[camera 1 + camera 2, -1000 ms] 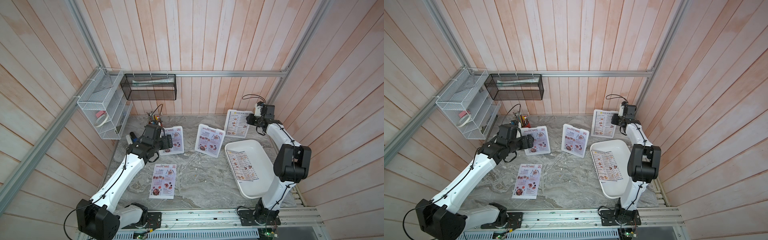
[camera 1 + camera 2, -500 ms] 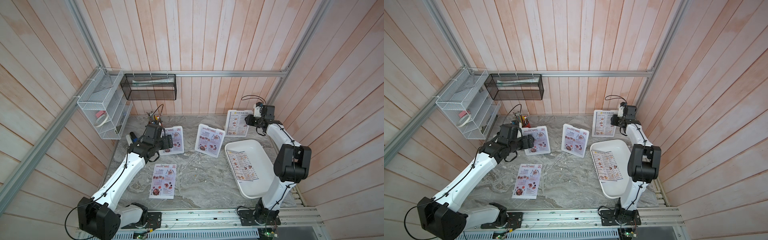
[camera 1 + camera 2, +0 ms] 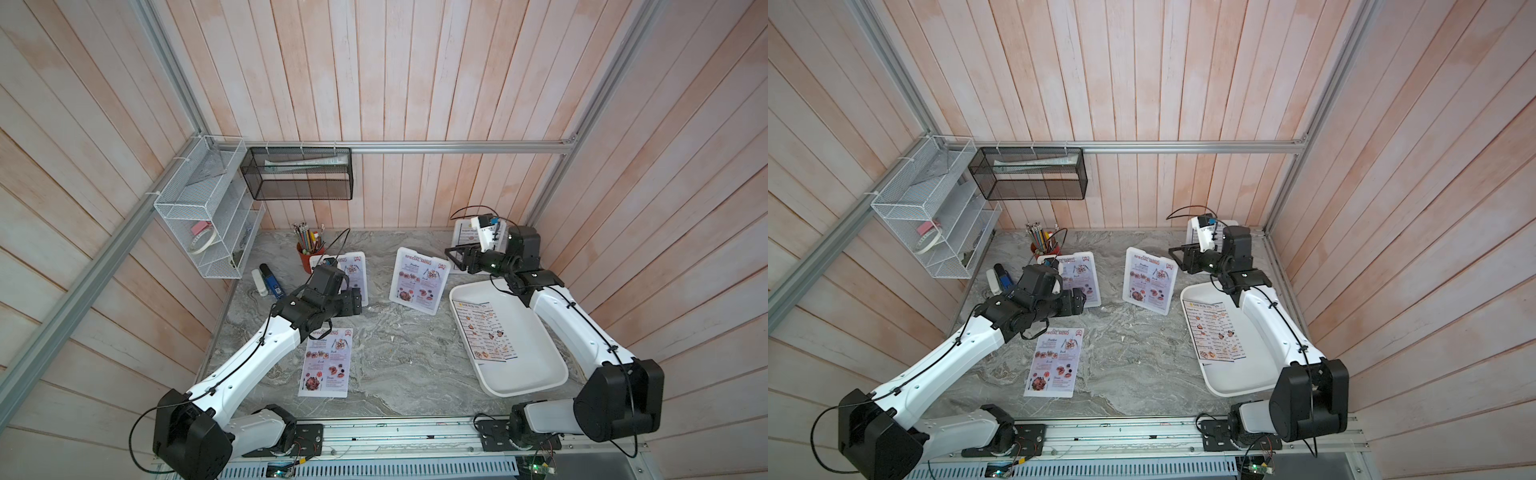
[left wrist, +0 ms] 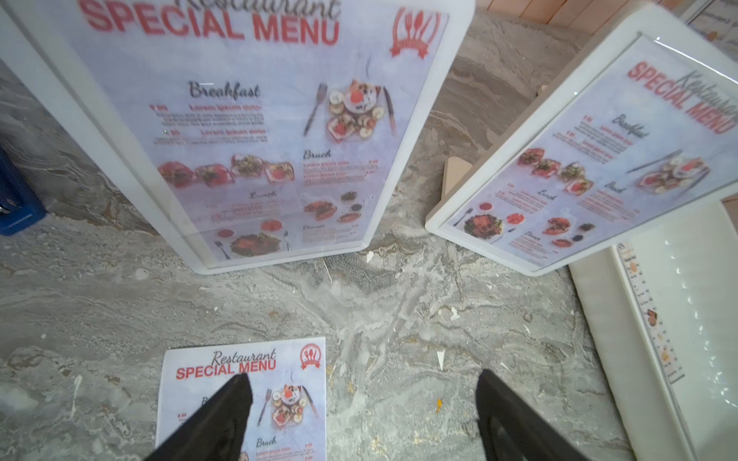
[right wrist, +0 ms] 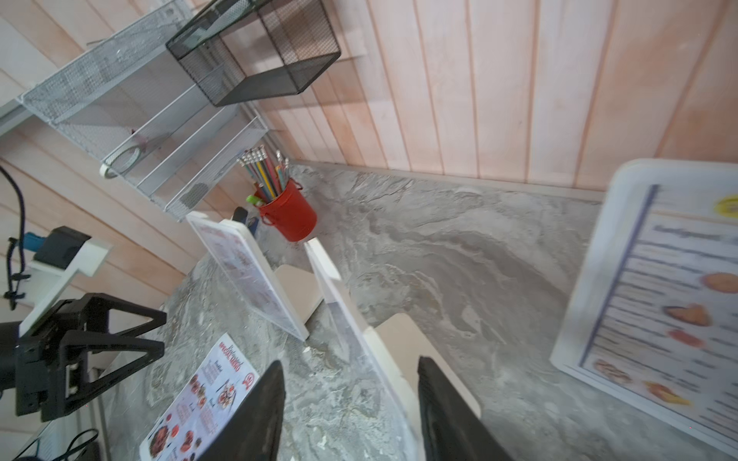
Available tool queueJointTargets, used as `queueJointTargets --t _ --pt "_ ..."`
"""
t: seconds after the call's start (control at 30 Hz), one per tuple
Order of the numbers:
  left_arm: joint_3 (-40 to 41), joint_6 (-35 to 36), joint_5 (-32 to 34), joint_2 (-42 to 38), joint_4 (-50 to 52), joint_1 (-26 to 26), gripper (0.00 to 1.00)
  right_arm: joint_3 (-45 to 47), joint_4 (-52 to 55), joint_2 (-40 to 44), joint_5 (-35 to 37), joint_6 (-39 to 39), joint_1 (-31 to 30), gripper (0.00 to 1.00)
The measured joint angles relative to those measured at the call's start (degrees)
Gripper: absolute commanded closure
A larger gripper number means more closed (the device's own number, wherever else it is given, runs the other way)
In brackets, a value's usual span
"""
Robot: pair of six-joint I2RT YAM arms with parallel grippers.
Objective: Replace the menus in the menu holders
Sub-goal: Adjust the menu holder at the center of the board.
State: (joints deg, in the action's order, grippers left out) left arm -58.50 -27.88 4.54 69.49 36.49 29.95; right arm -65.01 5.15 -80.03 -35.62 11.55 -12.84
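Note:
Three white menu holders stand on the marble table. The left holder (image 3: 353, 276) and the middle holder (image 3: 419, 280) show red "Special Menu" sheets. The back right holder (image 3: 465, 237), partly behind my right arm, shows a Dim Sum menu (image 5: 659, 299). A loose Special Menu sheet (image 3: 326, 361) lies flat in front. My left gripper (image 3: 355, 301) hangs open above that sheet's (image 4: 255, 399) top edge, holding nothing. My right gripper (image 3: 453, 257) is open beside the middle holder's upper right corner. In the right wrist view that holder's edge (image 5: 347, 319) runs between the fingers, and I cannot tell whether they touch it.
A white tray (image 3: 532, 374) at the right holds a Dim Sum menu sheet (image 3: 484, 330). A red pencil cup (image 3: 307, 253) and a blue-and-white item (image 3: 268, 280) stand at the back left. White wire shelves (image 3: 208, 216) and a black mesh basket (image 3: 297, 174) hang on the walls.
My right gripper has moved left, away from the back right holder toward the middle holder, and its jaws have opened wider. The left arm has moved a little to the front and right, and slightly lower.

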Motion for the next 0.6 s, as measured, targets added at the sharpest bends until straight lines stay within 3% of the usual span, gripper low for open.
queueJointTargets --t 0.2,0.6 --pt "0.3 -1.3 0.4 -3.0 0.2 0.8 0.10 0.3 2.1 -3.0 3.7 -1.4 -3.6 0.44" --pt "0.2 -1.7 0.5 -3.6 0.2 0.8 0.10 3.0 3.1 -1.4 7.7 -2.9 -3.1 0.44"
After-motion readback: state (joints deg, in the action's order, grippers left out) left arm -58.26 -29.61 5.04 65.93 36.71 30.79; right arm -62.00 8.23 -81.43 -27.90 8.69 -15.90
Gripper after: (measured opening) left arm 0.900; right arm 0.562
